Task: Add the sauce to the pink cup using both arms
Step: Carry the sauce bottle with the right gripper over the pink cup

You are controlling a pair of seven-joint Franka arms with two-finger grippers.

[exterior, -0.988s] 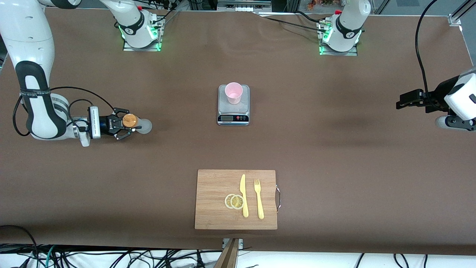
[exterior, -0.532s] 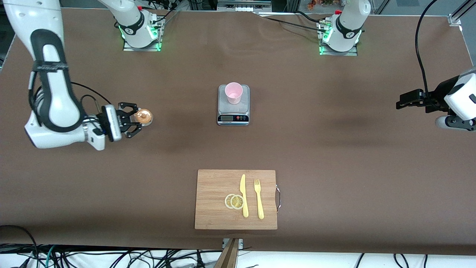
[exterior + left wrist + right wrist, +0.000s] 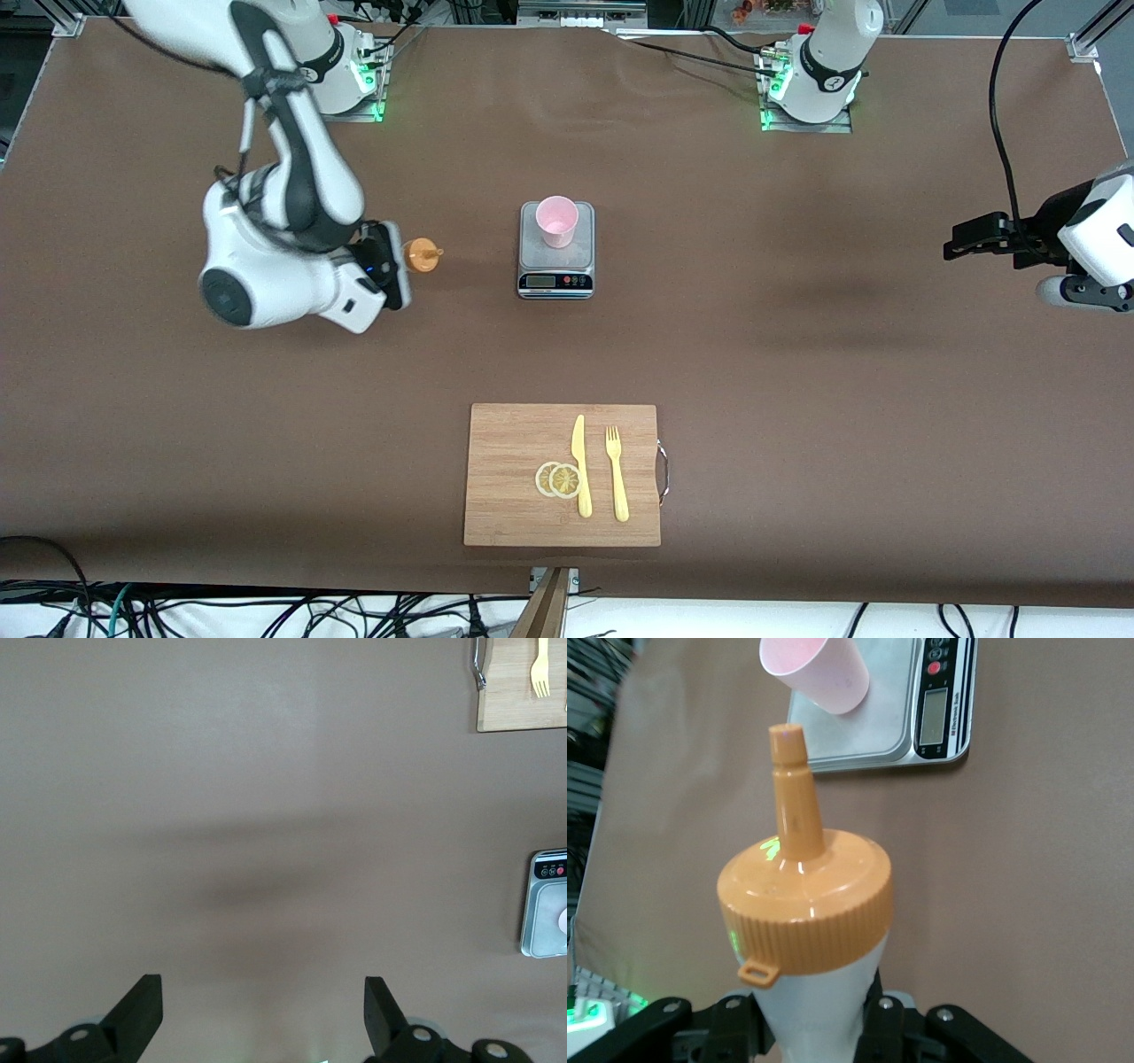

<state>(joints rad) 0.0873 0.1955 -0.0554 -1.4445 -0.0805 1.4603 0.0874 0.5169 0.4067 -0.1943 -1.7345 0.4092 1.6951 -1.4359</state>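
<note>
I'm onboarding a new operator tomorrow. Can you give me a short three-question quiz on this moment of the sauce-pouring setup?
1. True or false: the pink cup stands on the scale.
2. Which gripper holds the sauce bottle: A) the left gripper, B) the right gripper, C) neither?
3. Fill in: the knife, fork and lemon slices lie on the ____.

Key
1. True.
2. B; it is shut on the bottle beside the scale, toward the right arm's end, while the left gripper waits open over bare table.
3. Cutting board.
</note>
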